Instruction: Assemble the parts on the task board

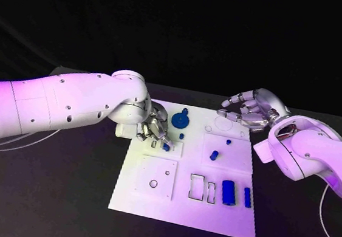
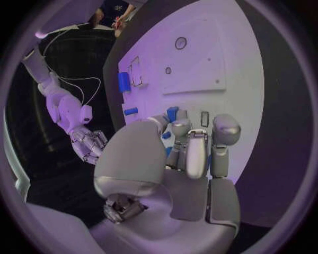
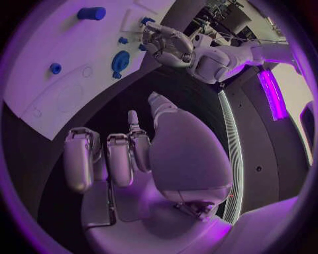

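From the head camera I have the white task board [image 1: 148, 204] lying in the middle of the black table [image 1: 53, 185]. My left hand [image 1: 153, 130] is down at the board's ten o'clock corner, fingers drawn together over a small blue part [image 1: 166, 147] by a slot there. In the left wrist view that blue part [image 2: 172, 114] sits at the fingertips [image 2: 196, 138], but I cannot tell whether they actually pinch it or only touch it.

My right hand [image 1: 248, 110] hangs off the board's one o'clock corner, above the table, fingers curled inward with nothing in them; the right wrist view shows those fingers [image 3: 109, 159] folded and bare.

Other parts lie well apart: a blue round disc [image 1: 180, 120] at about twelve o'clock on the board, a small blue peg [image 1: 214, 155] near centre, a blue cylinder [image 1: 229, 192] and a slimmer blue bar [image 1: 247, 197] at about four o'clock, beside two empty rectangular slots [image 1: 197, 187].

I judge these pieces to be light, rigid plastic, smooth and likely to slip or tip in metal fingers. I would take the small part by its opposite flat sides, low down, and keep it upright so it meets its slot squarely.
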{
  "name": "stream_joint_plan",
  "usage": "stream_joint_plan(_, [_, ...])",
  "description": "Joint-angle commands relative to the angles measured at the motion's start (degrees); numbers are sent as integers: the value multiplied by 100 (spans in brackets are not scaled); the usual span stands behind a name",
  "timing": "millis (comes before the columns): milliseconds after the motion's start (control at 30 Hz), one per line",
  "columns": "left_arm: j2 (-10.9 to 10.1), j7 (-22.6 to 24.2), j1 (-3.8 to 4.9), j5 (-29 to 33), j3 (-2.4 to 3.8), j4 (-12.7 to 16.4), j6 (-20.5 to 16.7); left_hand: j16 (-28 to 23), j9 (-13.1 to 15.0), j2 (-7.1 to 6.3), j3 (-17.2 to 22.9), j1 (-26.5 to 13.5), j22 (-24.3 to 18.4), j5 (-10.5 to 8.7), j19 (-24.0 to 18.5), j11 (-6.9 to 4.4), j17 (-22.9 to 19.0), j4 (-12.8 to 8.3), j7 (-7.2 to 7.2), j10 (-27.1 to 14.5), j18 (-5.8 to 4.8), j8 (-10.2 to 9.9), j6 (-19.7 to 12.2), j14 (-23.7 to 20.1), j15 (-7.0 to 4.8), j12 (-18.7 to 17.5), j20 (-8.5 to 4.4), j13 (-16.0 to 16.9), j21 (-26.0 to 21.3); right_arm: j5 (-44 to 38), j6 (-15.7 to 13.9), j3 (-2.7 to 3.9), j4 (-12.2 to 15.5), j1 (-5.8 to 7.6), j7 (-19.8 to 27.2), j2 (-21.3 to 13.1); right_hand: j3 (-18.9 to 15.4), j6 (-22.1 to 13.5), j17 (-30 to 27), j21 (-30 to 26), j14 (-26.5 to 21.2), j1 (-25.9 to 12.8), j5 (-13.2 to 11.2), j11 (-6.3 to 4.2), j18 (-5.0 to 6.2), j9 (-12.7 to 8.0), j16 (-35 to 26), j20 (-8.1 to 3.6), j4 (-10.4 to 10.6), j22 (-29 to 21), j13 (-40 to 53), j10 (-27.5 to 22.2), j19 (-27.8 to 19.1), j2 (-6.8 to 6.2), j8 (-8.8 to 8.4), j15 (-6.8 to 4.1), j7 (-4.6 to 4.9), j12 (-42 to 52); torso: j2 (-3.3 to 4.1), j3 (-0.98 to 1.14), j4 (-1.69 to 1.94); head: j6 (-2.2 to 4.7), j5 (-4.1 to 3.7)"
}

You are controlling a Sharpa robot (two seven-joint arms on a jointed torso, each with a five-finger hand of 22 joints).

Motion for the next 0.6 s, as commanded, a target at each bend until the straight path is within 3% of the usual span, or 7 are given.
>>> stream_joint_plan(33, [-56, 82, 3, 409, 5, 26, -133, 23, 443, -130, 988, -167, 15, 25, -4, -8, 210, -700, -4, 57, -35, 85, -49, 174, -41, 44, -23, 17, 28, -58, 101, 1, -28, -10, -9, 8, -53, -37, 509, -31, 383, -70, 4, -8, 108, 8, -24, 9, 3, 831, 628, -45, -18, 7, 25, 2, -11, -34, -3, 2, -1, -5, 12])
stream_joint_plan(367, [-338, 122, 0, 415, 65, 252, -431, 40, 521, -240, 1314, -335, 49, 23, 9, -19, 240, -825, -12, 97, -39, 153, -62, 188, -48, 83, -27, 44, 52, -54, 106, 1, -55, -15, -10, -9, -60, -39, 509, -32, 383, -81, 3, -8, 108, 10, -24, 9, 4, 831, 628, -45, -17, 9, 28, 1, -12, -34, -5, 4, 14, 3, -11])
stream_joint_plan(600, [-502, 268, -8, -199, 80, 538, -702, 51, 558, -326, 1566, -398, 81, 24, 26, -27, 259, -979, -17, 100, -43, 175, -79, 200, -58, 78, -35, 25, 73, -53, 109, 1, -58, -15, -11, -16, -67, -40, 510, -36, 383, -91, 2, -8, 109, 12, -25, 9, 5, 829, 625, -47, -19, 11, 31, 1, -12, -37, 2, 7, 4, -9, 10])
